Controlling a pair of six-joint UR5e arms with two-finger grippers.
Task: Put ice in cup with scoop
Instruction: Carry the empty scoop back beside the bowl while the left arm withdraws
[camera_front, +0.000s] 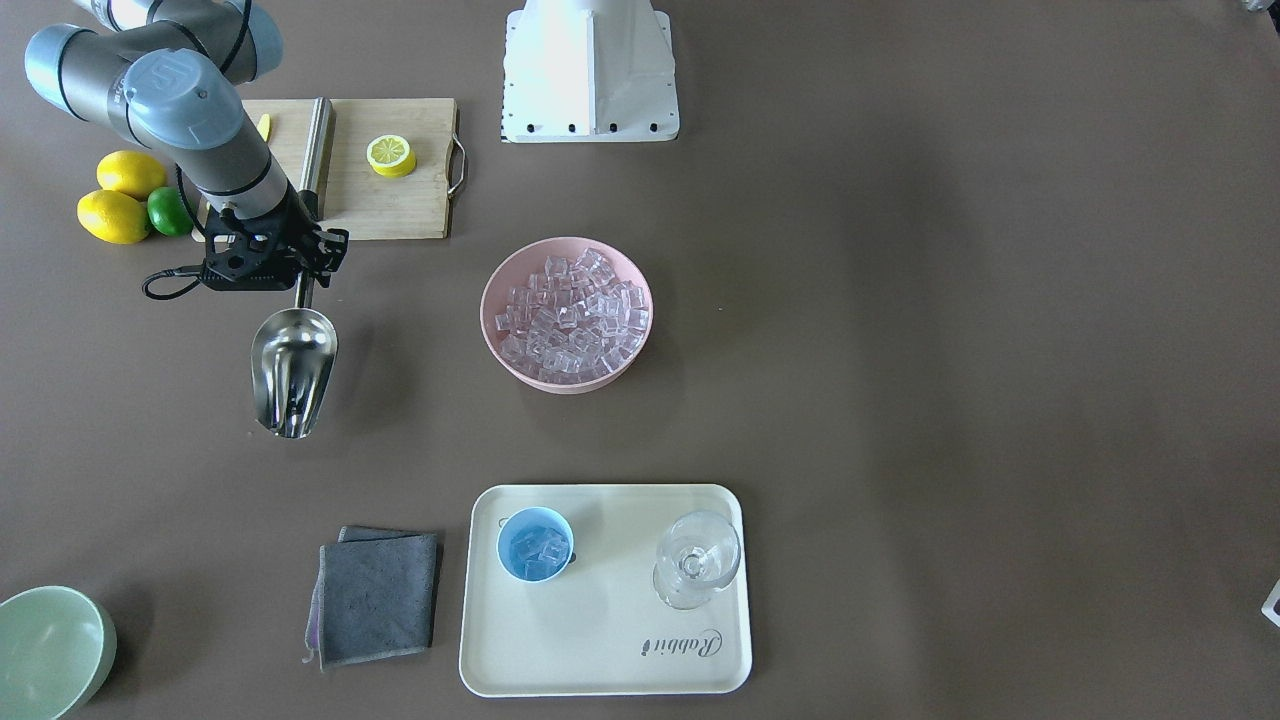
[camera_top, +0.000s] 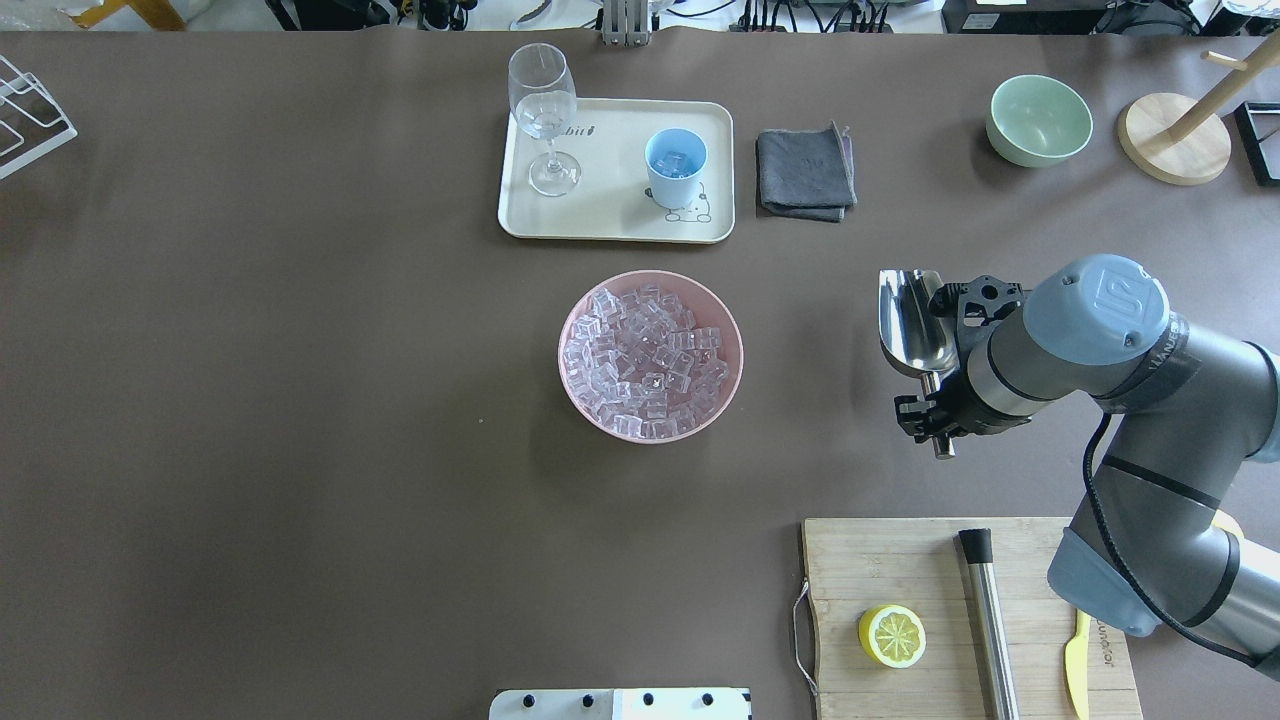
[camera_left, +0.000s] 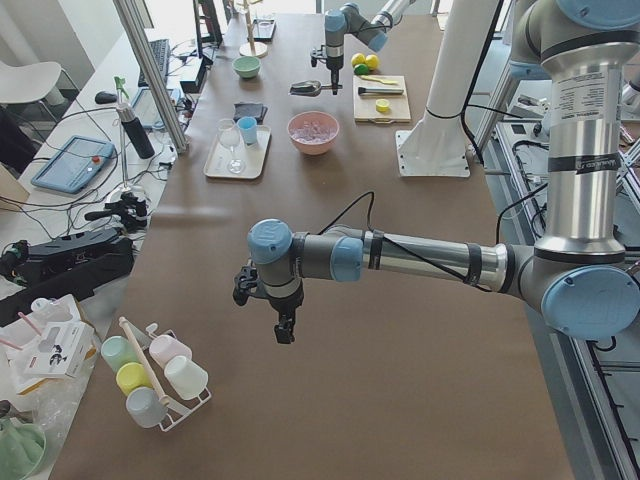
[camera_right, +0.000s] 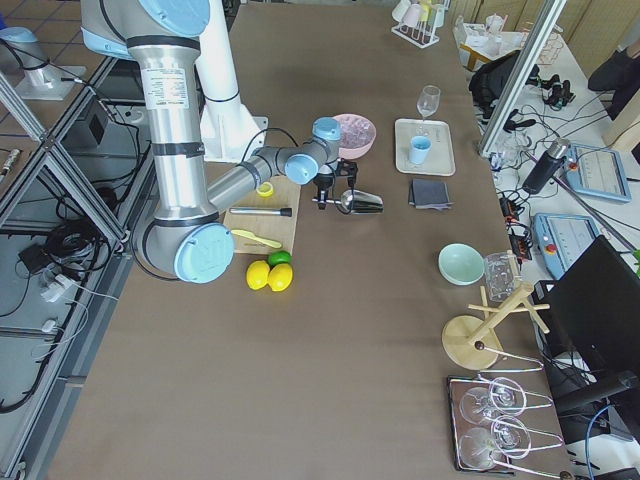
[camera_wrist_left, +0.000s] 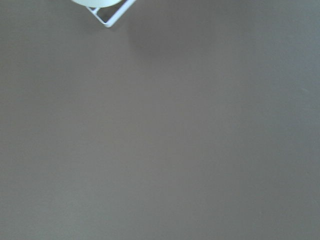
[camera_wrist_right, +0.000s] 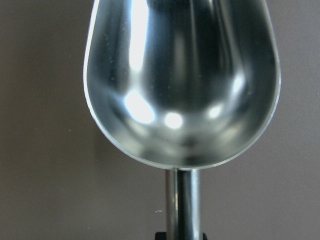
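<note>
My right gripper is shut on the thin handle of the steel scoop, held level above the table, right of the pink bowl in the overhead view. The scoop's trough is empty. The bowl is full of clear ice cubes. The light-blue cup stands on the cream tray with a few ice cubes in it. My left gripper hangs over bare table far from these; it is open.
A clear stemmed glass stands on the tray beside the cup. A grey cloth and pale-green bowl lie beyond the scoop. A cutting board with lemon half, steel cylinder and knife is near the right arm.
</note>
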